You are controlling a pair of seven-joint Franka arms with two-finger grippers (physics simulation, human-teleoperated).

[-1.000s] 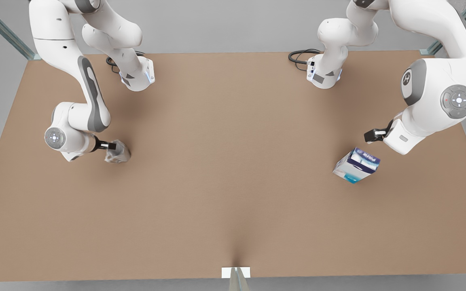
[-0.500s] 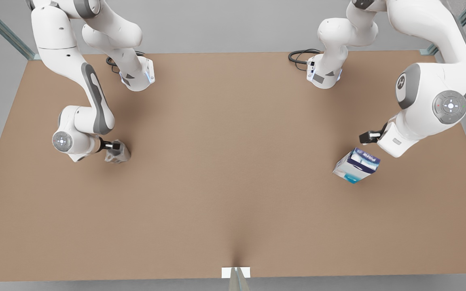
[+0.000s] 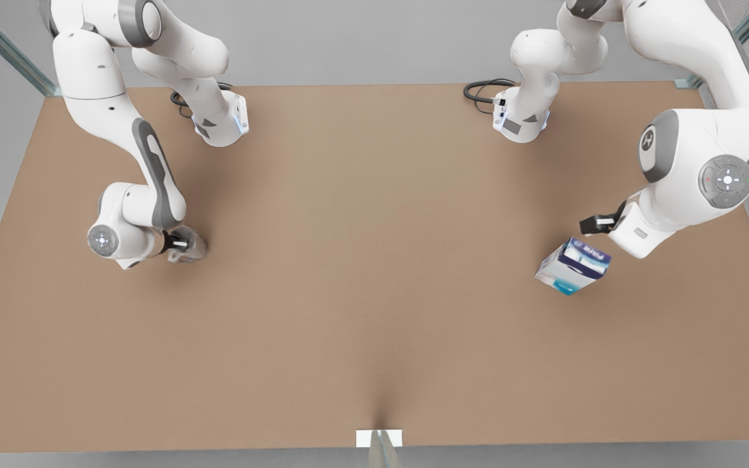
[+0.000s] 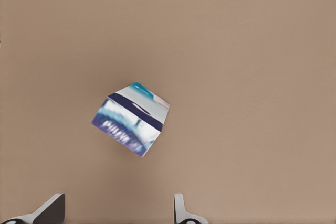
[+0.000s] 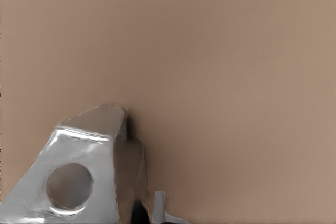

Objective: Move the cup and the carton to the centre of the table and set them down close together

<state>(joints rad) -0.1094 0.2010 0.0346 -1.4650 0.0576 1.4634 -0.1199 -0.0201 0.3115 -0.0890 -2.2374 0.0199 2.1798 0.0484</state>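
Plain matte brown, the desk (image 3: 374, 292) runs wide and bare between the two arms, with grey floor around it and black cables at the arm bases along its far edge.

Both task things sit far from the centre and well apart from each other. The carton (image 3: 573, 265) stands near the front view's right, turned at an angle to the desk's edges. The left gripper (image 4: 118, 211) hovers above it with its fingers spread wide and nothing between them. The cup (image 3: 189, 247) is near the front view's left, and the right gripper (image 3: 179, 244) is down at it. One fingertip (image 5: 159, 205) shows just beside the cup's wall, but whether the gripper has closed on the cup I cannot tell.

Risks, as I judge them: the carton's skewed pose means the left gripper could come down across a corner instead of flat faces, and the box would twist or tip. The cup's slanted facets give poor purchase, so a finger landing on an edge could let it slip or topple. Later, two arms converging on the middle could collide or knock one thing with the other.

The carton is a small white and light blue box with a dark navy top bearing white lettering. The cup (image 5: 86, 169) is pale grey-white, angular, with a round opening facing the right wrist camera, smaller than the carton
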